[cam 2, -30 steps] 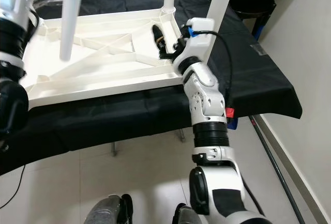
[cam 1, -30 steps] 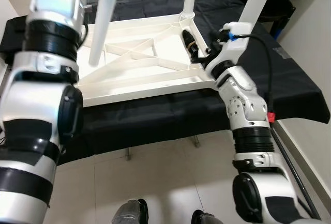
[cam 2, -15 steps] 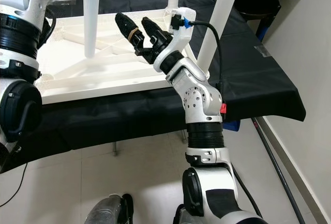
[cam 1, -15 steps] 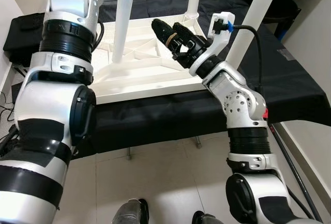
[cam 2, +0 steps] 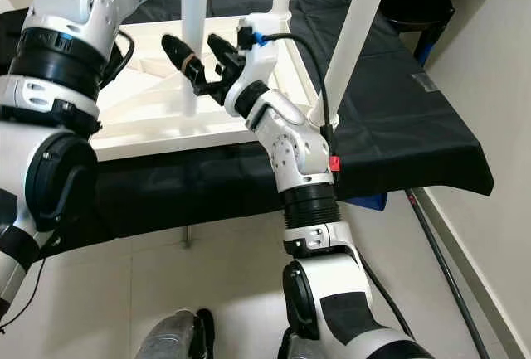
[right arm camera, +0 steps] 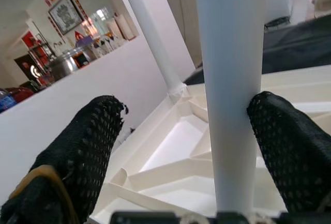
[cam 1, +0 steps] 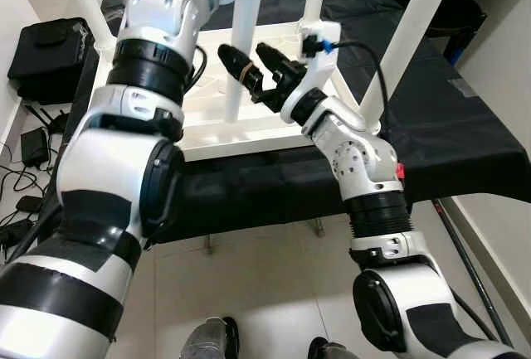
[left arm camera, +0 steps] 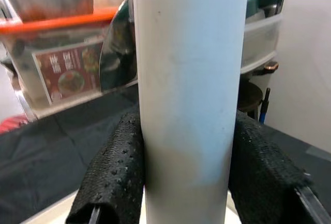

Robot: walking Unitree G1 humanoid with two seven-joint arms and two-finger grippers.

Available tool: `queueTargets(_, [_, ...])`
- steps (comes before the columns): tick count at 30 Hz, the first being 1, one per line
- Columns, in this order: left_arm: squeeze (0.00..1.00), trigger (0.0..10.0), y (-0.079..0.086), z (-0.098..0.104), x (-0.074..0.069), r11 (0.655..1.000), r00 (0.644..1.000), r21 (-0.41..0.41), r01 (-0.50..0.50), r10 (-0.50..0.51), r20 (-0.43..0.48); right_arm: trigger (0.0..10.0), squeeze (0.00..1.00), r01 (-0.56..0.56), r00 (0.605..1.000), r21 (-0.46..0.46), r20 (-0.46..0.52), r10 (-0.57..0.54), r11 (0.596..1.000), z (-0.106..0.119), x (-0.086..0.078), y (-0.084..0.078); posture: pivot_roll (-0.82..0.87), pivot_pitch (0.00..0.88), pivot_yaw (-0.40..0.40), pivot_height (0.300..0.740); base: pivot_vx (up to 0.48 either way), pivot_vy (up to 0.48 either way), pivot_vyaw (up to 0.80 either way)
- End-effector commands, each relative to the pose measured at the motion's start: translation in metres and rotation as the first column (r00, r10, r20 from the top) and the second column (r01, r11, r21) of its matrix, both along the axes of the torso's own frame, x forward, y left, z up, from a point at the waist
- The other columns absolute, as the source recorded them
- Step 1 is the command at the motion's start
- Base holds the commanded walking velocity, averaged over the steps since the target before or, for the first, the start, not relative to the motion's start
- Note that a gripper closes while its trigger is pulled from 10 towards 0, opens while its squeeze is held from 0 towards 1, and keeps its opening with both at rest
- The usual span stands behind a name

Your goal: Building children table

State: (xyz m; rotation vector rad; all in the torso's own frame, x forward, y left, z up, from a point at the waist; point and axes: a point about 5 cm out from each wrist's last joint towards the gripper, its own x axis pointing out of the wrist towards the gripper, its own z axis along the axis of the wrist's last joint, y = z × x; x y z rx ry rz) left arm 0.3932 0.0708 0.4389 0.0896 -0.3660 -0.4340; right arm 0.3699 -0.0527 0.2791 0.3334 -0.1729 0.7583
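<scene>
Left pincer (left arm camera: 189, 182) clamped on white leg (cam 1: 241, 52) above upturned tabletop (cam 1: 249, 123) on bench (cam 1: 465, 135). Right pincer (cam 1: 253, 65) spread wide, straddling leg, one pad probably touching. Risk: leg cocks in socket.

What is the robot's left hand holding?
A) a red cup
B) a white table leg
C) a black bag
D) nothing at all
B: in the left wrist view the left hand's two black fingers press on both sides of the white table leg, held upright above the upside-down white tabletop.
</scene>
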Motion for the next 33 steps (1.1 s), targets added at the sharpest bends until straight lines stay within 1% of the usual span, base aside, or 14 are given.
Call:
queueTargets(1, [0.00, 10.0, -0.005, 0.007, -0.004, 1.000, 0.999, -0.006, 0.021, -0.020, 0.027, 10.0, 0.00, 0.000, 1.000, -0.017, 0.017, 0.000, 1.000, 0.004, 0.000, 0.005, 0.18, 0.120, 0.016, 0.740, 0.000, 0.000, 0.00])
queueTargets(6, [0.00, 10.0, -0.012, 0.011, -0.007, 0.999, 0.999, -0.014, 0.040, -0.040, 0.025, 10.0, 0.00, -0.010, 1.000, -0.029, 0.006, 0.010, 1.000, -0.002, 0.000, 0.010, 0.18, 0.115, 0.008, 0.740, 0.000, 0.000, 0.00])
queueTargets(16, [0.00, 10.0, -0.021, 0.010, -0.012, 0.997, 0.997, -0.031, 0.077, -0.077, 0.013, 10.0, 0.00, -0.052, 0.998, -0.018, 0.025, 0.053, 0.998, 0.001, -0.003, 0.023, 0.18, 0.103, -0.002, 0.740, 0.000, 0.000, 0.00])
queueTargets(22, [0.00, 10.0, -0.024, 0.011, -0.014, 0.995, 0.996, -0.038, 0.090, -0.090, 0.011, 10.0, 0.00, -0.044, 0.999, -0.018, 0.027, 0.044, 0.999, 0.002, -0.002, 0.022, 0.17, 0.103, 0.005, 0.740, 0.000, 0.000, 0.00])
queueTargets(26, [0.00, 10.0, -0.029, 0.009, -0.016, 0.993, 0.994, -0.044, 0.108, -0.108, 0.001, 10.0, 0.00, 0.001, 1.000, -0.016, 0.024, -0.001, 1.000, 0.002, 0.003, 0.017, 0.17, 0.110, 0.006, 0.740, 0.000, 0.000, 0.00])
queueTargets(33, [0.00, 10.0, -0.032, 0.008, -0.016, 0.991, 0.993, -0.050, 0.121, -0.122, -0.012, 10.0, 0.00, 0.021, 0.999, -0.012, 0.029, -0.020, 1.000, 0.006, 0.006, 0.018, 0.16, 0.120, 0.013, 0.740, 0.000, 0.000, 0.00])
